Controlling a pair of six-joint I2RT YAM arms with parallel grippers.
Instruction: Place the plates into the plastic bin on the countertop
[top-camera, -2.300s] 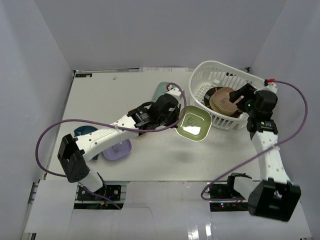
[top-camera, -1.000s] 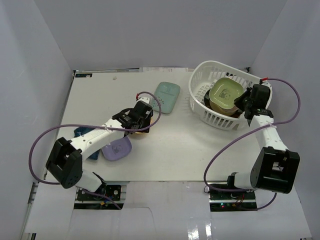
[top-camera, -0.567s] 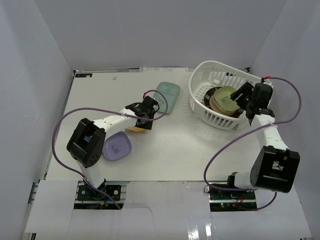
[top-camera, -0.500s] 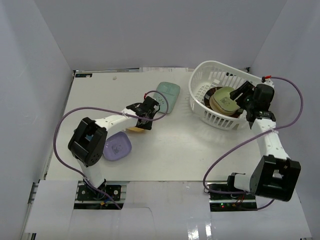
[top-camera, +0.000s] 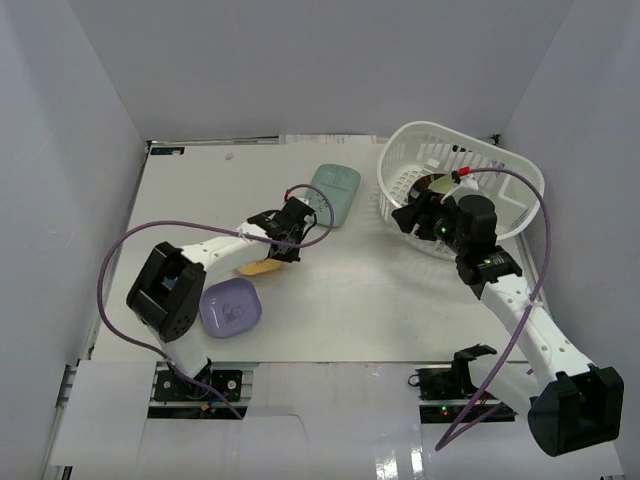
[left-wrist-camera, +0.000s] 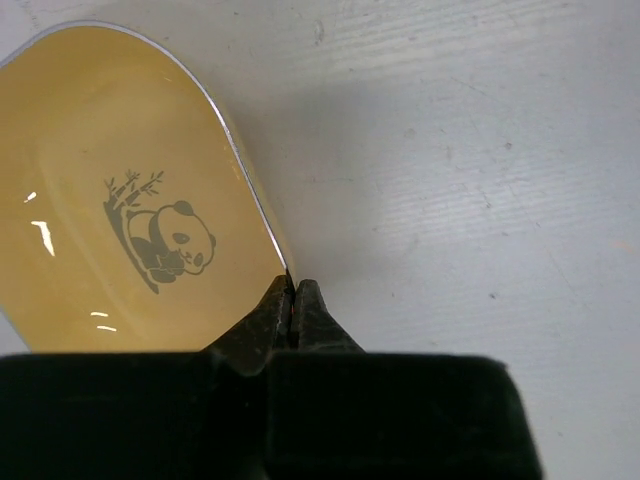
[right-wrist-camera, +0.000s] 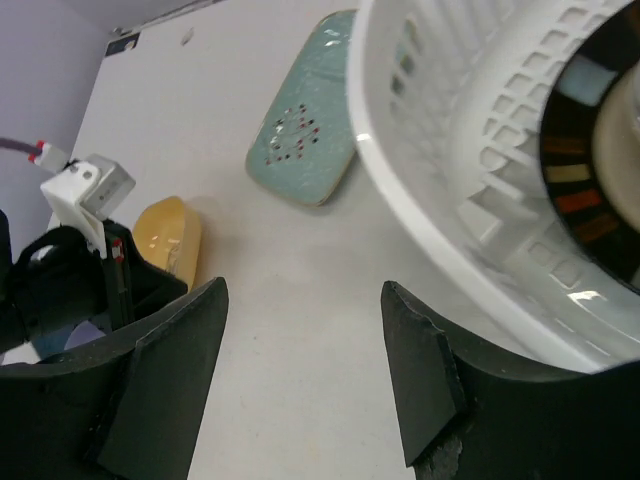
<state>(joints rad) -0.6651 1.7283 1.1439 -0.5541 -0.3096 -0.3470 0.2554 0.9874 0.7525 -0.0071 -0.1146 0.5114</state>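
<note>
**Left arm pinches the yellow plate; right arm hangs open beside the bin**

The left arm rises from its base to a raised elbow, then reaches across the countertop (top-camera: 340, 310) toward 1 o'clock. Its wrist bends back so the left gripper (left-wrist-camera: 291, 292) points down toward 7 o'clock. The jaws are clamped tight on the thin rim of the yellow plate (left-wrist-camera: 120, 190), with no gap between the fingertips.

The right arm stretches from its base toward 11 o'clock. The right gripper (right-wrist-camera: 300, 375) is poised over bare countertop just outside the bin's wall at 8 o'clock. Its fingers (right-wrist-camera: 165, 380) are partly open and hold nothing.

The yellow plate is a glossy rounded square with a small panda and bamboo drawing inside. It lies just toward 9 o'clock of the countertop's middle and appears tilted, its gripped edge raised with shadow beneath.

The purple plate (top-camera: 231, 307) lies flat at 8 o'clock, apart from the yellow one. The mint plate (top-camera: 335, 193) is oblong with a cluster of small dots, and lies at 12 o'clock, between the left gripper and the bin.

The plastic bin (top-camera: 500, 165) is white with lattice sides and stands at 2 o'clock. Inside it is a round dark-rimmed plate (right-wrist-camera: 590, 190) with coloured patches on its rim. What else the bin holds cannot be made out.
</note>
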